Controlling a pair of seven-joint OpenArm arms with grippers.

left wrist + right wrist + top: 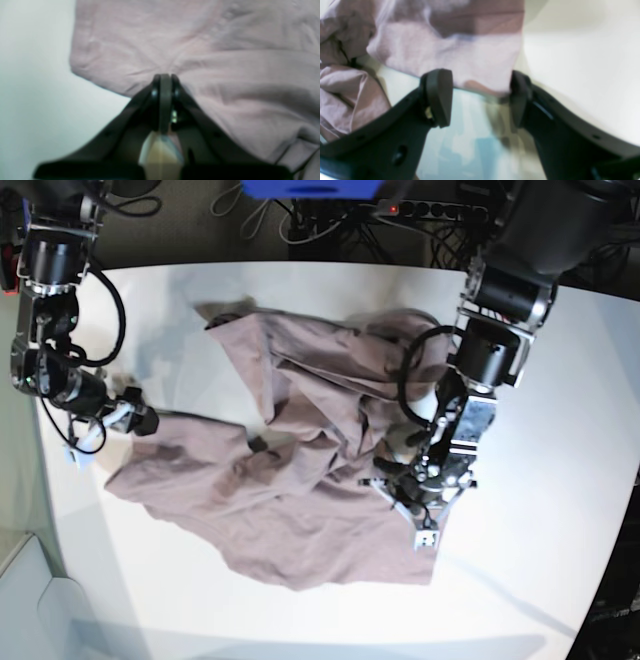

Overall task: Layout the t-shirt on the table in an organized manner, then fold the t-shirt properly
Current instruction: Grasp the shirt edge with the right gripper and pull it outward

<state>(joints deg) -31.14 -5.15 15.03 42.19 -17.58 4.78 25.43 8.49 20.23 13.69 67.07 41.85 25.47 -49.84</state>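
On the table point(540, 510), crumpled t-shirt point(300, 480) between both claws.

Rumpled mauve t-shirt point(300, 480) on white table point(540, 510)

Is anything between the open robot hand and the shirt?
No. The right hand is open right at the shirt, with a cloth edge hanging between its fingers over the table. Nothing else sits between them.

Base view overhead on the table point(560, 480); both wrist views close, sharing the t-shirt point(300, 470).
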